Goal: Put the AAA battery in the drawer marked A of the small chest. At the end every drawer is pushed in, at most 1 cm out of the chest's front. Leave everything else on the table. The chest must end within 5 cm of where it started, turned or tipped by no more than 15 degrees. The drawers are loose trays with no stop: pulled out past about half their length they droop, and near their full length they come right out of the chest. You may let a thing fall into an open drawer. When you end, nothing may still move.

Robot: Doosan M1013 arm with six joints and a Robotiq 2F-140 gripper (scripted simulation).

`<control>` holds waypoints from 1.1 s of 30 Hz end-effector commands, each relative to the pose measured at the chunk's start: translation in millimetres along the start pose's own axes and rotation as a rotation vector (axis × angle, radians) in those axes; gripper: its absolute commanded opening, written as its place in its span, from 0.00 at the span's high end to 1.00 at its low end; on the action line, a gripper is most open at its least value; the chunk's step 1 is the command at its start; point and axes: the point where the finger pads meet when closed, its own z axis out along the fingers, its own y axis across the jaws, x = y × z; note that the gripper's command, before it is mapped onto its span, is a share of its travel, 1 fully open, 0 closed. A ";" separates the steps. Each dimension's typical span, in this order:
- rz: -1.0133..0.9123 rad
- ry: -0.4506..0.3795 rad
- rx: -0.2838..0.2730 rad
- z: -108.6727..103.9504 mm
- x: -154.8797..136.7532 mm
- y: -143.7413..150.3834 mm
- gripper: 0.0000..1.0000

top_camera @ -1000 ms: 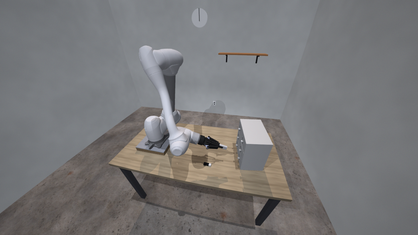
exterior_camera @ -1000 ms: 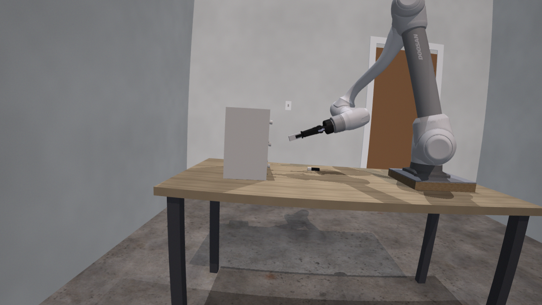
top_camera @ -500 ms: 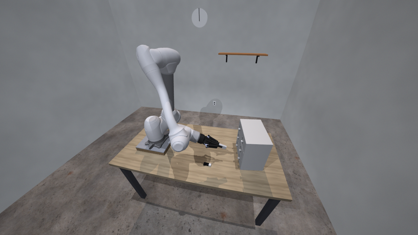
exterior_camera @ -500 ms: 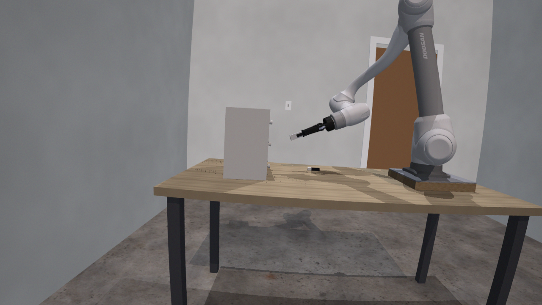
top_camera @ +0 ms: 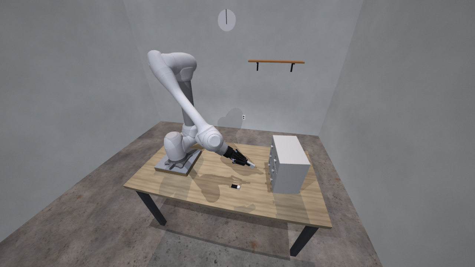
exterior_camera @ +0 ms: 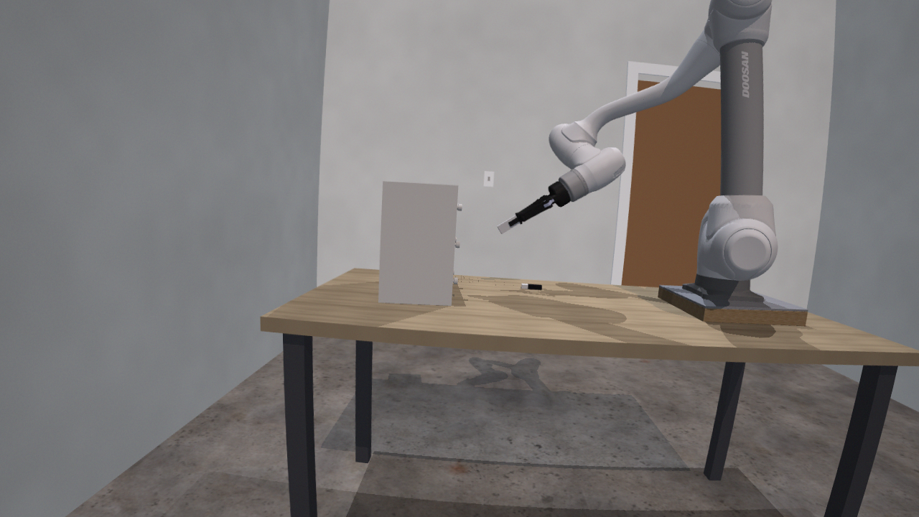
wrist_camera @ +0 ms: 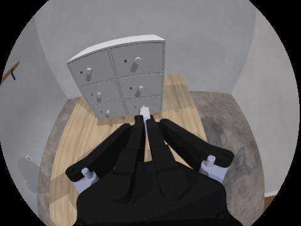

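Six drawers [top_camera: 275, 168] [wrist_camera: 150, 67] look pushed in, the gripper [top_camera: 249, 163] [exterior_camera: 512, 222] [wrist_camera: 145, 113] is closed together, and whether the battery is inside or left to fetch cannot be told.

DOOSAN on robot arm [exterior_camera: 742, 141], K and A on drawer fronts [wrist_camera: 150, 56], H label [wrist_camera: 81, 72]

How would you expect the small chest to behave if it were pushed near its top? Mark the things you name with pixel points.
The small chest [top_camera: 289, 162] [exterior_camera: 418, 243] [wrist_camera: 118, 82] looks stiff, given its flat, boxy panels. Standing taller than it is deep, it might tip backward before sliding if pushed high on its front.
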 end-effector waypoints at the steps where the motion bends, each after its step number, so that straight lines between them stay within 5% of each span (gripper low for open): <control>1: 0.005 -0.089 0.027 -6.9 0.9 -2.2 1.00; 22: 0.001 -0.381 0.028 -40.5 7.1 -1.2 1.00; 33: -0.009 -0.642 0.039 -85.6 15.1 0.2 1.00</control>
